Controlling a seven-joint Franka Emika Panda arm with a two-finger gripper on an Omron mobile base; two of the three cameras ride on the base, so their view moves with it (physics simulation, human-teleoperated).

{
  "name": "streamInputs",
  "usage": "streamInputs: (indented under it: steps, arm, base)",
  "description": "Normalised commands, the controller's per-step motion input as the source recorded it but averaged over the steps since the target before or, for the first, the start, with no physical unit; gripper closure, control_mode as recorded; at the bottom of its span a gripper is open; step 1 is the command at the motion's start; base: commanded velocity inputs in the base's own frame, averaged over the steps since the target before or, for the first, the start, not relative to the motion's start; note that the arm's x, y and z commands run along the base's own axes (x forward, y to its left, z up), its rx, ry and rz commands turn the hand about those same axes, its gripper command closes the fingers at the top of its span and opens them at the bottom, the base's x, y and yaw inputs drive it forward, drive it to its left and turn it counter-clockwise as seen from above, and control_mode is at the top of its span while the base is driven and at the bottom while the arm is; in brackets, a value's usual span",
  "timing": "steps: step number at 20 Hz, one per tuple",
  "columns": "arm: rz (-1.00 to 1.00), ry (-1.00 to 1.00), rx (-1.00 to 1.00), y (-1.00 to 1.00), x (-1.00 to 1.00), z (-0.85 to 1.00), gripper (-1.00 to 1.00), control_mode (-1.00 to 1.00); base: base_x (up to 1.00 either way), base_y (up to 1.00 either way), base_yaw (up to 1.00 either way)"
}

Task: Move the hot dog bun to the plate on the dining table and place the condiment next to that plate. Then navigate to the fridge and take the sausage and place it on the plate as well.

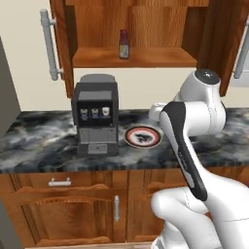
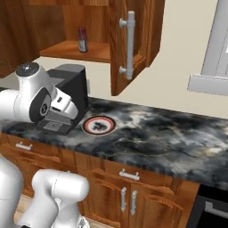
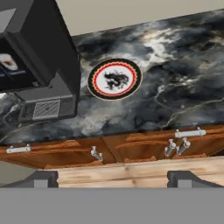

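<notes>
The condiment [image 1: 124, 44] [image 2: 82, 39], a slim bottle with a red cap, stands upright on the shelf of an open wooden wall cabinet above the counter. My gripper [image 3: 113, 180] hangs open in front of the counter edge with nothing between its fingers, well below the bottle. Its hand [image 1: 158, 112] [image 2: 63, 105] sits beside the coffee machine. The hot dog bun, the plate, the dining table and the sausage are out of view. A tall grey slab [image 1: 6, 92] at the left edge may be the fridge's side; I cannot tell.
A dark coffee machine [image 1: 96, 116] [image 2: 67, 102] [image 3: 39, 65] stands on the marbled wall counter [image 1: 39, 141] [image 2: 169, 138]. Right of it lies a round red-rimmed plate [image 1: 142, 136] [image 2: 99, 125] [image 3: 114, 79]. The cabinet door [image 2: 131, 44] swings out over the counter. Drawers and doors sit below.
</notes>
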Motion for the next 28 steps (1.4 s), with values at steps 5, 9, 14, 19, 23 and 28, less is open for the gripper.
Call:
streamInputs:
  steps: [5, 9, 14, 19, 23, 28]
  arm:
    - [0.00, 0.00, 0.00, 0.00, 0.00, 0.00, -1.00, 1.00]
    - [0.00, 0.00, 0.00, 0.00, 0.00, 0.00, -1.00, 1.00]
    - [0.00, 0.00, 0.00, 0.00, 0.00, 0.00, -1.00, 1.00]
    - [0.00, 0.00, 0.00, 0.00, 0.00, 0.00, -1.00, 1.00]
    - [0.00, 0.00, 0.00, 0.00, 0.00, 0.00, -1.00, 1.00]
    - [0.00, -0.04, 0.00, 0.05, 0.01, 0.19, -1.00, -1.00]
  base:
    - [0.50, 0.41, -0.27]
    - [0.46, 0.53, -0.26]
    - [0.52, 0.24, -0.13]
    - [0.56, 0.02, -0.01]
    - [0.42, 0.01, 0.00]
    - [0.05, 0.00, 0.00]
